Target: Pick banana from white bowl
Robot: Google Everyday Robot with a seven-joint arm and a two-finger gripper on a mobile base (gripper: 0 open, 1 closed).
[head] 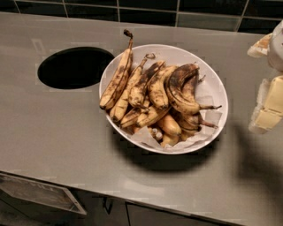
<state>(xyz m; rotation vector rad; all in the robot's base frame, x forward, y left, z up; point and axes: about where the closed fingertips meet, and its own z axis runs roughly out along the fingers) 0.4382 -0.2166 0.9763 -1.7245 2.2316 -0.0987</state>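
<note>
The white bowl (173, 54) sits in the middle of a grey counter, lined with crumpled white paper and piled with several overripe bananas. The banana (177, 93) is thick and strongly curved. It lies on top at the right of the pile, its upper half dark brown-black, and its thin stem points right. Longer, straighter speckled bananas (118, 79) lean over the bowl's left rim. My gripper (265, 75) is at the right edge of the view, above the counter to the right of the bowl. Its two pale yellow fingers (270, 102) stand apart, open and empty.
A round dark hole (75, 67) is cut into the counter left of the bowl. Dark wall tiles (146, 9) run along the back. The counter's front edge (132, 201) runs along the bottom, with cabinet fronts below it.
</note>
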